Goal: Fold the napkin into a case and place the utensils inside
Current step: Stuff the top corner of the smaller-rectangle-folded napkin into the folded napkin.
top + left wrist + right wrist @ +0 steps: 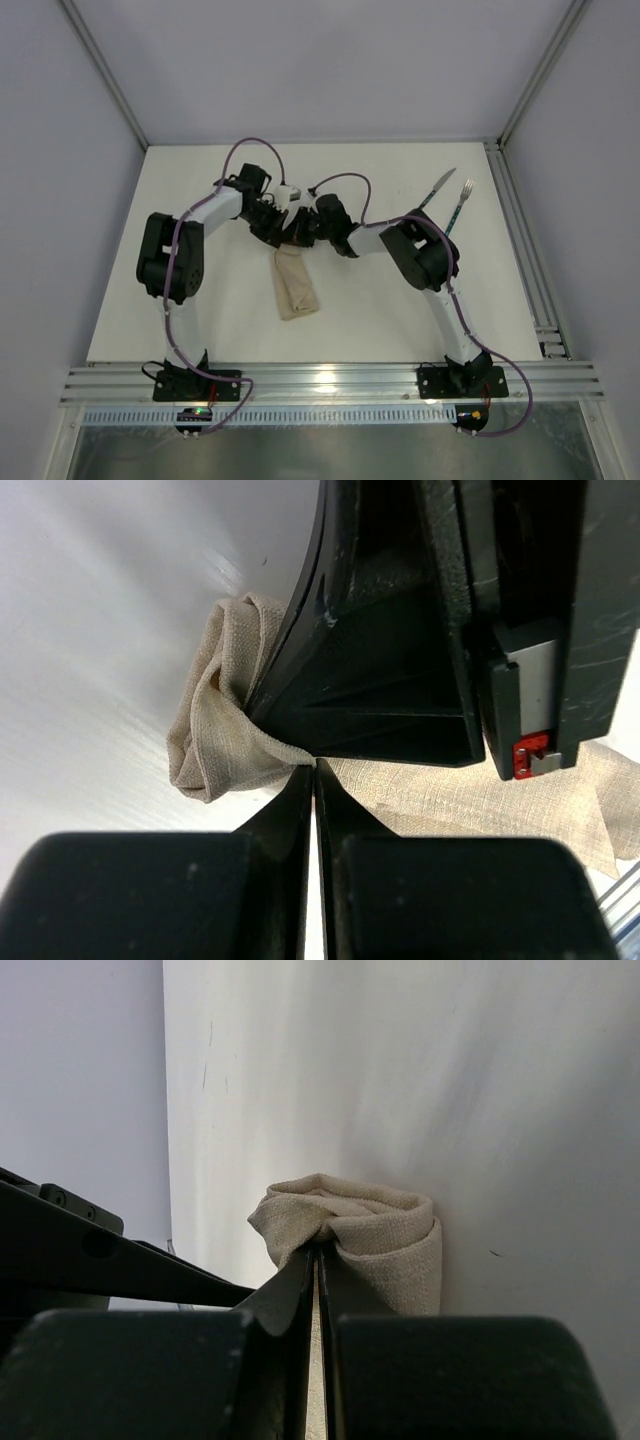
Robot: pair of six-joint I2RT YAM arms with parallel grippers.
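The beige napkin (294,283) lies as a narrow folded case at the table's middle, its near end free. Both grippers meet at its far end. My left gripper (281,236) is shut on the cloth's edge; in the left wrist view the napkin (225,735) bunches beside its closed tips (315,765). My right gripper (297,236) is shut on the rolled end of the napkin (370,1225), its tips (318,1250) pinching a fold. The knife (436,188) and the fork (459,203), with teal handles, lie side by side at the far right, untouched.
Aluminium rails (520,220) run along the right edge and a slotted rail (330,382) along the near edge. The right arm's elbow (425,255) sits just near the utensils' handle ends.
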